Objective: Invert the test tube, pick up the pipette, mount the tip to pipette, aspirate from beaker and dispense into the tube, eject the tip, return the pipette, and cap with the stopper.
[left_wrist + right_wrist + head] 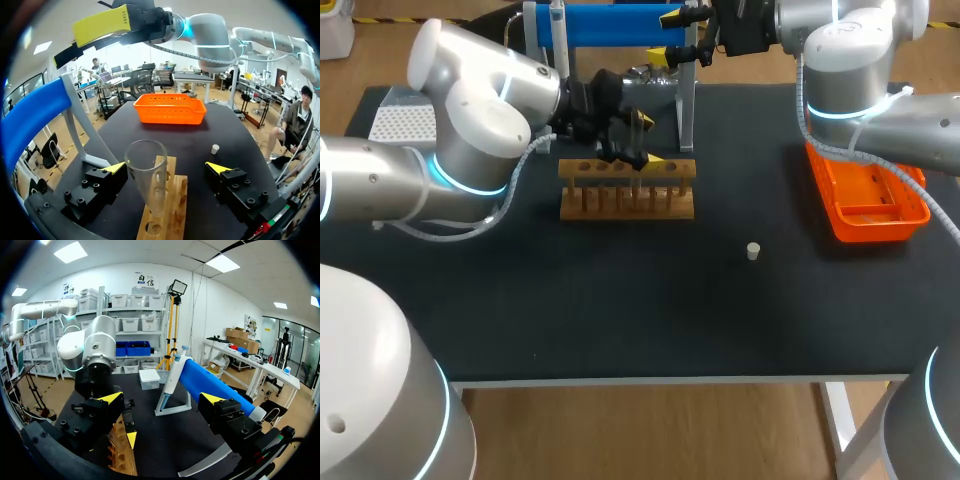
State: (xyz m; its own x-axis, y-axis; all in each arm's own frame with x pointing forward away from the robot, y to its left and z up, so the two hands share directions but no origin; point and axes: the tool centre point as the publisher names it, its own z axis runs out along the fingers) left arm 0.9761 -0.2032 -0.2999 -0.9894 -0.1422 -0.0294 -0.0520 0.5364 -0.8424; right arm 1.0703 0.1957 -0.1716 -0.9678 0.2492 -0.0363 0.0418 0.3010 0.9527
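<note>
left tool (648,138) is sitting up in the upper middle of the head view, right over the wooden rack (627,200). in its wrist cam the test tube (145,172) stands in a rack hole with its open mouth up, between the fingers, which are spread wide and touching nothing, so it isn't holding the tube at all. going by that, i'd say the inverting part is done and the pipette pickup is next. the right tool (666,35) is at the top of the head view by the blue bar of the pipette stand (167,390), fingers apart too. the pipette body lies ahead of it, at the far end of the stand, and isn't clamped. the stopper (753,251) is alone on the counter (620,300), right of centre, well clear of the rack, and the orange basket (870,205) is over at the right. my worry is that both arms are crowded into the same upper-middle patch. if the left one pulls out crooked, a finger could catch the tube's rim and tip it, or drag the rack along. and if the right one closes off-centre, it could shove the pipette along the stand instead of gripping it.
</note>
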